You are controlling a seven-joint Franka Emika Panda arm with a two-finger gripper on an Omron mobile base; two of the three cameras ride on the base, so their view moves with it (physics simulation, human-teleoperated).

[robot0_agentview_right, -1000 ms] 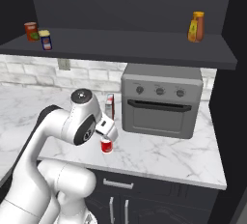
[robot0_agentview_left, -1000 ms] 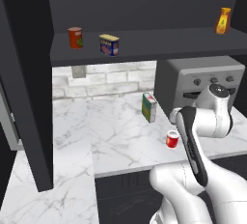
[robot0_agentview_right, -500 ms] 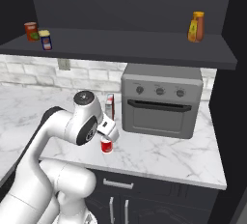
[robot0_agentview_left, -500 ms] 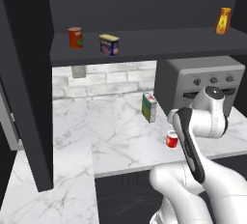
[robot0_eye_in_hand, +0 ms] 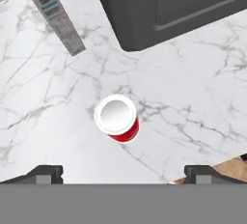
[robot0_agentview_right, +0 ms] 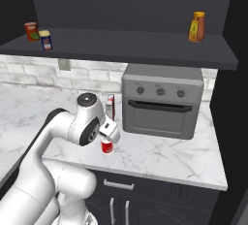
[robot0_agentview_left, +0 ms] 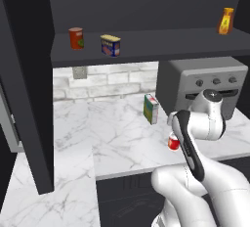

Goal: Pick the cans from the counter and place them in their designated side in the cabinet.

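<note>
The short red can (robot0_eye_in_hand: 117,118) with a white top stands upright on the white marble counter (robot0_eye_in_hand: 193,97), in front of the oven. My gripper (robot0_eye_in_hand: 123,174) hangs straight above it, open, with its fingertips (robot0_eye_in_hand: 46,174) spread wide on either side and nothing between them. From the right base, the gripper (robot0_agentview_right: 107,139) sits just over the red can (robot0_agentview_right: 107,146); from the left base, my forearm partly hides the can (robot0_agentview_left: 173,142). The boxy tin (robot0_agentview_left: 110,45) with a yellow top stands on the left part of the dark cabinet shelf (robot0_agentview_left: 146,45).
A darker orange-red can (robot0_agentview_left: 76,38) stands left of the tin. A yellow bottle (robot0_agentview_left: 225,21) is at the shelf's right end. The grey oven (robot0_agentview_right: 162,100) is behind the red can, with a green-and-white carton (robot0_agentview_left: 151,108) to its left. A dark side panel (robot0_agentview_left: 29,84) stands at the left.
My arm has shifted slightly while the hand stays over the red can. The can has not moved and the jaws stay open.
</note>
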